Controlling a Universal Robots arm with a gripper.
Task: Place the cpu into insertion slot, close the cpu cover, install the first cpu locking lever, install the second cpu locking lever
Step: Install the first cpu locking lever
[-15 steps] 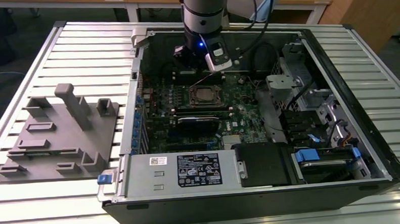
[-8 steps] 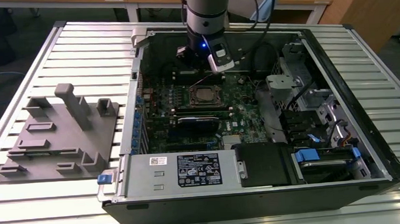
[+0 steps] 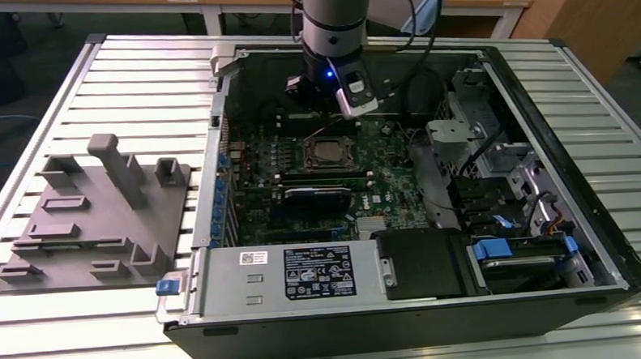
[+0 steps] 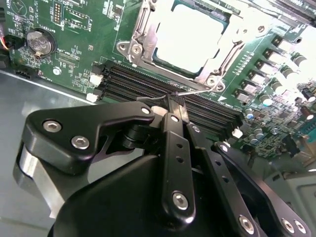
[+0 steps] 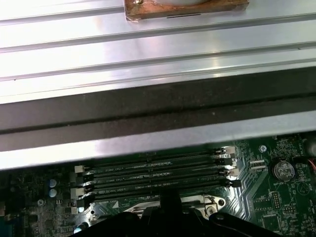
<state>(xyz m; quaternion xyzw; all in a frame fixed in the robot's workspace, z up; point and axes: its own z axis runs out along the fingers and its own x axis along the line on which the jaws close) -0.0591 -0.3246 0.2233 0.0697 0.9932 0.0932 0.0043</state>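
Arm [image 3: 333, 25] stands upright, pincer [image 4: 173, 106] low beside cpu cover [image 4: 139, 34].

bright room, dim case [image 3: 414, 329], glare on cpu [image 4: 190, 37]

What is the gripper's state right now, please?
Gripper: fingers closed, tips at the thin locking lever; a grip on it cannot be told.

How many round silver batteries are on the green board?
1. The round battery sits on the green board near its edge, beside the long black slots. Others may be hidden.
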